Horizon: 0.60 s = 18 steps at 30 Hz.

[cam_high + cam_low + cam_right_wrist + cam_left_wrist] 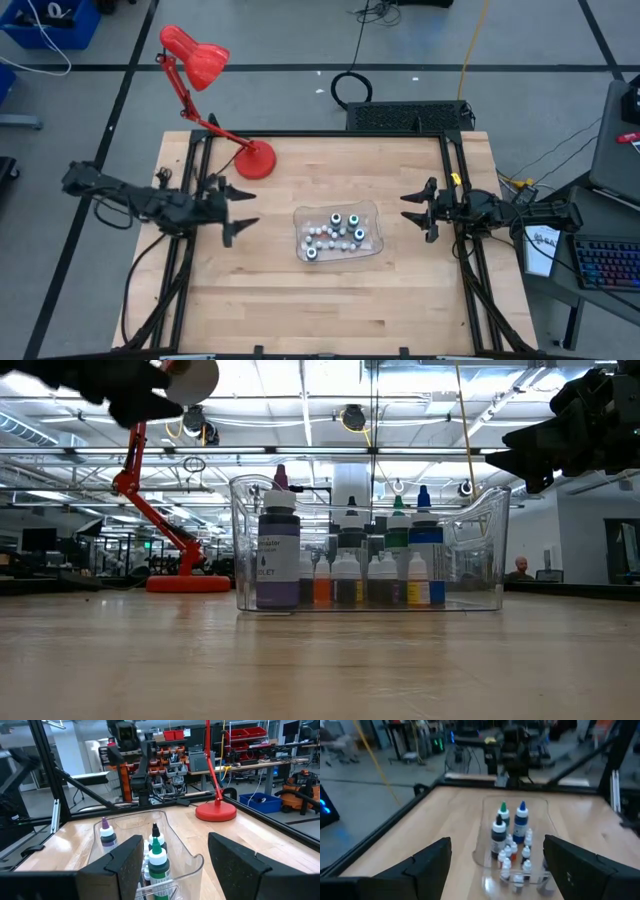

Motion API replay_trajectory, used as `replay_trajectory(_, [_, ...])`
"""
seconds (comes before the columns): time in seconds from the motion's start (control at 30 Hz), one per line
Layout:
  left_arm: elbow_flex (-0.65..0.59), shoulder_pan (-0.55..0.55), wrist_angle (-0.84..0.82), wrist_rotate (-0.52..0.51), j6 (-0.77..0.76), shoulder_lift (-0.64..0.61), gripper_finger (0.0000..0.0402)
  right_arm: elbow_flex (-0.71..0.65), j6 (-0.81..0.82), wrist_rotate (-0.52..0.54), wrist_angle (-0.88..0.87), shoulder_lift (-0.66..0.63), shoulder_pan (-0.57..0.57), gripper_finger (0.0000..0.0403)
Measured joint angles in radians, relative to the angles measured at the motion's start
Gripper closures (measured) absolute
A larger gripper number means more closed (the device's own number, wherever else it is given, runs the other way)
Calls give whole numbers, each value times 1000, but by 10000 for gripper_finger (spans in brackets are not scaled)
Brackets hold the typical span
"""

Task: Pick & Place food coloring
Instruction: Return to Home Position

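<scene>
1. You have one transparent bin (368,211) at the centre of the high view. The food coloring (338,232) stands upright inside it.
2. One red lamp (256,160) stands to the upper left of the bin, apart from it.
3. The left gripper (240,208) is left of the bin and the right gripper (408,208) is right of it. Both have their fingers spread and hold nothing.
4. Four tall bottles (278,550) are capped purple, black, green and blue. The small bottles (345,578) are too crowded to count.

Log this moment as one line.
left tool: open, empty, left of bin | right tool: open, empty, right of bin | capped food coloring bottles: upright in clear plastic bin
</scene>
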Motion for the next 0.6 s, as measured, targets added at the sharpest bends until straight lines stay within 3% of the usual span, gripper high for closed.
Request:
replay_trajectory(0.17, [-167, 22, 43, 3, 24, -243, 96, 0, 0, 0, 0, 0, 0, 193])
replay_trajectory(0.4, [-285, 45, 22, 27, 71, -513, 97, 0, 0, 0, 0, 0, 0, 193])
replay_trajectory(0.5, [-296, 44, -45, 39, 88, -599, 91, 0, 0, 0, 0, 0, 0, 193])
replay_trajectory(0.6, [-284, 47, -120, 27, 77, -594, 87, 0, 0, 0, 0, 0, 0, 193])
